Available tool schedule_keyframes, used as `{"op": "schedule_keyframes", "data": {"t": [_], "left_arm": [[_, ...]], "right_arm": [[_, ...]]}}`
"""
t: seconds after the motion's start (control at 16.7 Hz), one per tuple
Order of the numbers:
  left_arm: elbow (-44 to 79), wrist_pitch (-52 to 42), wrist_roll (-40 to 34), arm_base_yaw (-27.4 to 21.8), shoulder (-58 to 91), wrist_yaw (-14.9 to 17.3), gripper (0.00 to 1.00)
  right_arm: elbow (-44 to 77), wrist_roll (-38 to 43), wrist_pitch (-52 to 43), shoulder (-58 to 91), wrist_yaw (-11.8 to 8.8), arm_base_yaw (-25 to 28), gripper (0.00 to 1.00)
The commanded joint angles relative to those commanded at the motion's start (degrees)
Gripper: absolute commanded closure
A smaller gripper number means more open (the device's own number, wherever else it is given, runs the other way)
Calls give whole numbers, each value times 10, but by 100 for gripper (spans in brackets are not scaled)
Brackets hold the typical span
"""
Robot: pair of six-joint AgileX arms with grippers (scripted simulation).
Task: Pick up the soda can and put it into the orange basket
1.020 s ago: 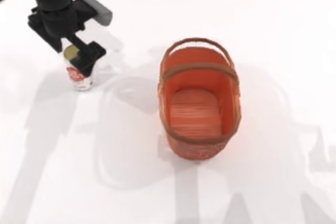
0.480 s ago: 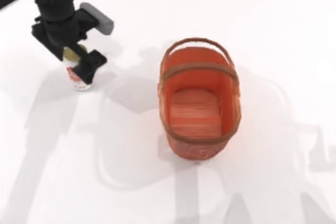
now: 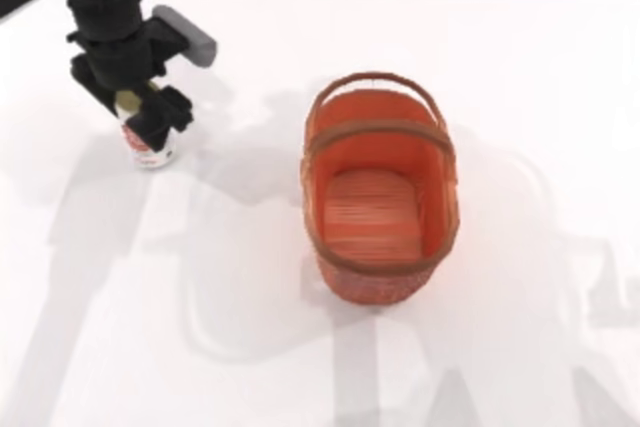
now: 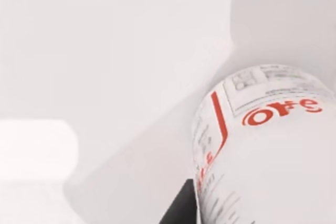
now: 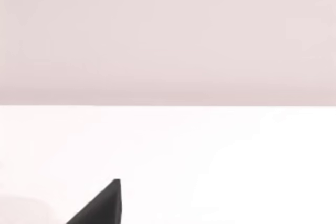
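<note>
Plain white table (image 3: 250, 347), holding a soda can and an orange basket

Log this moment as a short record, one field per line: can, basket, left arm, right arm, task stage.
can: the soda can stands upright on the table at its far left, partly hidden under the arm
basket: the orange basket sits near the centre, handle arched across it, nothing inside
left arm: the left gripper is down over the can's top, the can filling the left wrist view; whether it has closed on the can cannot be told
right arm: out of the top view; only a dark finger tip shows in the right wrist view
task stage: can not yet in basket
</note>
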Motion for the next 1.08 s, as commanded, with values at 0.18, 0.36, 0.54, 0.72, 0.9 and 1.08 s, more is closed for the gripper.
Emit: {"op": "schedule_keyframes", "data": {"t": [0.18, 0.36, 0.54, 0.72, 0.9, 1.08], "left_arm": [[0, 0, 0, 0, 0, 0, 98], [0, 0, 0, 0, 0, 0, 100], [0, 0, 0, 0, 0, 0, 100], [0, 0, 1, 1, -1, 0, 100], [-6, 17, -4, -1, -2, 13, 100], [-31, 84, -26, -7, -11, 64, 100]], "right_arm": [[0, 0, 0, 0, 0, 0, 0], [0, 0, 0, 0, 0, 0, 0], [0, 0, 0, 0, 0, 0, 0], [0, 0, 0, 0, 0, 0, 0], [0, 0, 0, 0, 0, 0, 0], [0, 0, 0, 0, 0, 0, 0]]}}
